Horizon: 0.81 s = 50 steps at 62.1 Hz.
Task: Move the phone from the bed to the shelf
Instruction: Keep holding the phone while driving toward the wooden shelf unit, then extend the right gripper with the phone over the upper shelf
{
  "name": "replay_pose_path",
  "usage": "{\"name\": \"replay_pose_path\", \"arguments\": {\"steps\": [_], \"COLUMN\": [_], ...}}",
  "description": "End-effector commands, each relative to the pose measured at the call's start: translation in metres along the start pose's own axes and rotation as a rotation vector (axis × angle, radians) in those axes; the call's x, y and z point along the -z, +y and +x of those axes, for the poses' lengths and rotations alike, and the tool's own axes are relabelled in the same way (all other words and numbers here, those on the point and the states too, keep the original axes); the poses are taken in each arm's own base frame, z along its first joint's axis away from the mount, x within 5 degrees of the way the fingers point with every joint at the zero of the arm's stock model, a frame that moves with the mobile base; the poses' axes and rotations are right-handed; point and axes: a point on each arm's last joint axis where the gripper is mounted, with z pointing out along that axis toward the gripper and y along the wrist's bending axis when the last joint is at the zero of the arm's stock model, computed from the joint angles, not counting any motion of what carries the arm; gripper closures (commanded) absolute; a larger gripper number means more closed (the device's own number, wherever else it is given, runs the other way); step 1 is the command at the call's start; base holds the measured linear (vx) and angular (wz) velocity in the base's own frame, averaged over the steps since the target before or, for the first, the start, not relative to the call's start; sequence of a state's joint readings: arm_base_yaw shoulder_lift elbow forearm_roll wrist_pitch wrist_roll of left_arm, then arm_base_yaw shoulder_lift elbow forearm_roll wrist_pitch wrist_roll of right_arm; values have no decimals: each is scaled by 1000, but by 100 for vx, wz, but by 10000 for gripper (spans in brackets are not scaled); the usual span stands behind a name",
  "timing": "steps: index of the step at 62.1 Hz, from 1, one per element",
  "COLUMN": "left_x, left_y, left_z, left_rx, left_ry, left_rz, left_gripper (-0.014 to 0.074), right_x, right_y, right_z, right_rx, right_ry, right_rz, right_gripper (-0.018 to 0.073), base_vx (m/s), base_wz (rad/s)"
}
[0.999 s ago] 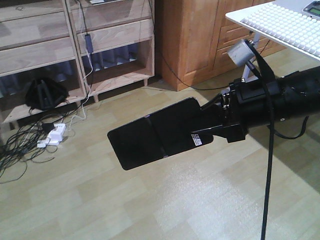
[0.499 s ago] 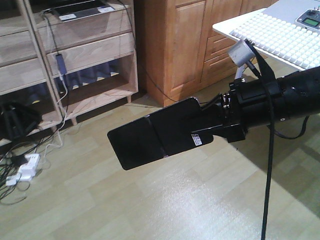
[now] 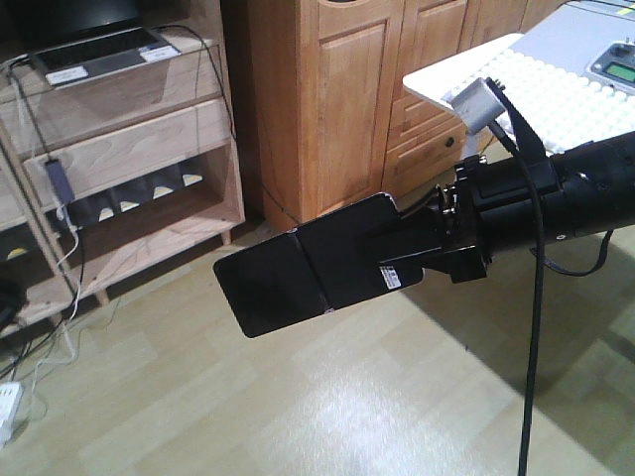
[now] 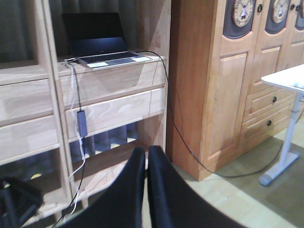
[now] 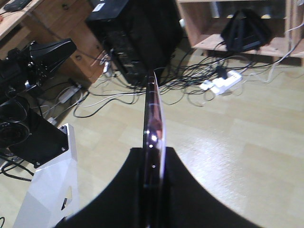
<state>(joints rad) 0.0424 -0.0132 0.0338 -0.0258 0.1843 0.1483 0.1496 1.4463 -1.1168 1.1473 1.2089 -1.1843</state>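
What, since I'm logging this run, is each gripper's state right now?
Left gripper: shut, holding nothing.
Right gripper: shut on the phone.

Ahead of me a grey laptop (image 4: 102, 45) stands open with its screen dark. A black cable (image 4: 175, 118) runs from it down to the pale plank floor (image 3: 347, 416), and a small power brick (image 4: 81, 122) hangs on another lead. Right of the laptop I see an orange-brown cabinet (image 4: 209, 95) with panelled doors, drawers and clock faces (image 4: 242, 13), and near it a white table (image 3: 556, 94) with a knobbly top. My right wrist view shows a white power strip (image 5: 221, 83) among tangled cables (image 5: 190, 78), near a black computer tower (image 5: 137, 38).
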Motion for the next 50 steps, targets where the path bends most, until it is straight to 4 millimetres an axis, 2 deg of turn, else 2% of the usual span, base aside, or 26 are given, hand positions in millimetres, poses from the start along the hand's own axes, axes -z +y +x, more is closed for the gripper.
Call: {"name": "replay_pose_path", "arguments": {"steps": [1, 50], "left_x": [3, 3], "left_y": [2, 2], "left_z": [-14, -14], "left_rx": [14, 14], "left_ry": [-107, -107], "left_rz": [-10, -10], "left_gripper": [595, 595], "right_x": [10, 10], "right_y": [19, 19], "right_z": [-14, -14], "right_rx": [25, 25], "right_ry": [-77, -77], "right_rz": [-78, -78], "right_gripper": [561, 561], "base_vx": [46, 48], "base_wz": [-3, 7]}}
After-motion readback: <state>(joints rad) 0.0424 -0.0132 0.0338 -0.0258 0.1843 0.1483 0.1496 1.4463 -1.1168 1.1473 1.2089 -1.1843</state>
